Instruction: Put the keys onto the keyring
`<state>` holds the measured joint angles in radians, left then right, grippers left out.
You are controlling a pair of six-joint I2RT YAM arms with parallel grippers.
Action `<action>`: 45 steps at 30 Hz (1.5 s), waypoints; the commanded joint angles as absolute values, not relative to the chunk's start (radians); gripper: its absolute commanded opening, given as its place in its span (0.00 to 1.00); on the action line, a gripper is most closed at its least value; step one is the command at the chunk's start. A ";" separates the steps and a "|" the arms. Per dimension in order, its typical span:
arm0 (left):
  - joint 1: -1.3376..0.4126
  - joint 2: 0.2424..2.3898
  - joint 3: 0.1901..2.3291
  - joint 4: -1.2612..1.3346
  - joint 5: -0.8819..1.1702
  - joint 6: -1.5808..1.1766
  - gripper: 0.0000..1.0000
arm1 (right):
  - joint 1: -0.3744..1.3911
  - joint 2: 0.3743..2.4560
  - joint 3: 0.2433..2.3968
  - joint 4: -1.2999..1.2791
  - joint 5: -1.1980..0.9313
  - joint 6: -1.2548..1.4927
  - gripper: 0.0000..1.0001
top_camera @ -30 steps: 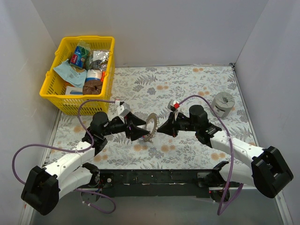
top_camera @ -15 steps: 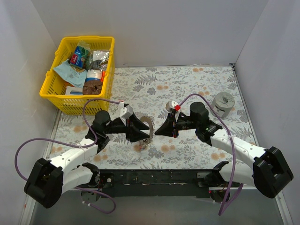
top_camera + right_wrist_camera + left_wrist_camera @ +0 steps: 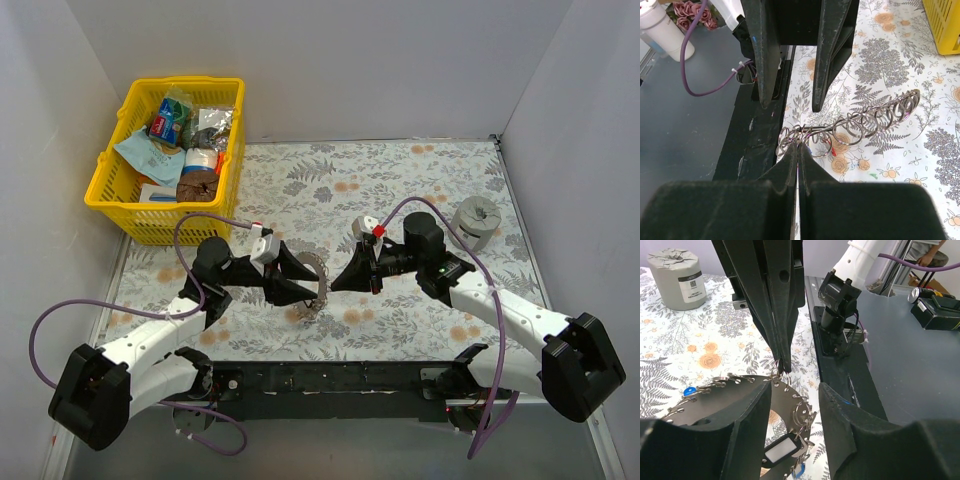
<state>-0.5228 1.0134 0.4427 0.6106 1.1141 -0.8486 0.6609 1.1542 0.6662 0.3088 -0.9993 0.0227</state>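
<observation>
The keyring (image 3: 318, 276), a thin silvery ring with many small loops along its rim, sits tilted well above the table between my two grippers. My right gripper (image 3: 336, 283) is shut on a small loop at its rim, as the right wrist view shows (image 3: 798, 146). My left gripper (image 3: 306, 290) is open, its fingers straddling the keyring (image 3: 785, 407) without pinching it. A blue key head (image 3: 688, 391) and a red key (image 3: 833, 149) hang at the rim. A black tag (image 3: 782, 450) with a white label hangs there too.
A yellow basket (image 3: 108, 172) full of packets stands at the back left. A squat grey cylinder (image 3: 476, 222) stands at the right, also in the left wrist view (image 3: 677, 280). The black base rail (image 3: 330, 378) runs along the near edge.
Over the last second both grippers and the keyring have come a little nearer, the right gripper shifting left. In the last half second there is hardly any movement.
</observation>
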 commanded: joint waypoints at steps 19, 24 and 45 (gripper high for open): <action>-0.584 1.077 0.529 0.571 1.046 -0.746 0.39 | 0.657 1.158 0.732 0.354 -1.055 0.025 0.01; -0.601 1.095 0.534 0.557 1.037 -0.730 0.31 | 0.657 1.157 0.729 0.368 -1.054 0.035 0.01; -0.621 1.089 0.721 0.104 0.927 -0.519 0.00 | 0.655 1.092 0.692 0.279 -0.884 0.002 0.55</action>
